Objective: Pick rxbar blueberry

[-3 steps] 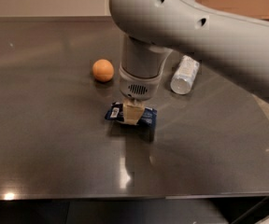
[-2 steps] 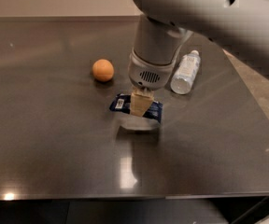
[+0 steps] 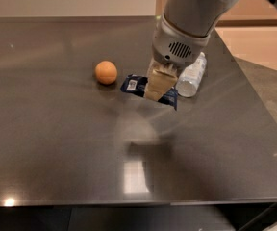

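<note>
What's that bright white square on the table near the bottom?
In the camera view, that is glare: a light reflecting off the glossy dark table; the soft smudge above it looks like the blurred reflection of the end effector, which hangs over the table's middle, shut on the rxbar blueberry.

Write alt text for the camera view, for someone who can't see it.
The robot's hand grips the rxbar blueberry, holding the dark-blue wrapper tilted above a glossy dark table. An orange ball sits on the table to its left; a clear plastic bottle lies on its side to its right.
</note>
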{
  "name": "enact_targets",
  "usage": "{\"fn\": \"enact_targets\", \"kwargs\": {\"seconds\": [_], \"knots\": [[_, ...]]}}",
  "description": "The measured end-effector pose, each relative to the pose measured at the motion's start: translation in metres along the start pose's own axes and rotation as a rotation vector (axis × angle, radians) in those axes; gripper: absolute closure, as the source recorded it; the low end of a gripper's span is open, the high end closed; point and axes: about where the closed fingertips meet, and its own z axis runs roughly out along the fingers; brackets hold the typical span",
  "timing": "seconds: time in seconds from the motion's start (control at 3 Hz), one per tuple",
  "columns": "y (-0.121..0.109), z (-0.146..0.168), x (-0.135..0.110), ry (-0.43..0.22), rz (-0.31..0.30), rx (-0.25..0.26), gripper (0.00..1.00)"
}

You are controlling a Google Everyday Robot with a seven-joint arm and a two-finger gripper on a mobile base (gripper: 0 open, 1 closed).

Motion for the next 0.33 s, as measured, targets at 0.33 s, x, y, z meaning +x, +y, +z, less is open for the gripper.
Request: {"fn": "enact_targets", "kwargs": {"seconds": [0.33], "knots": [[0.0000,0.0000,0.0000,0.000,0.000,0.000,1.00]]}}
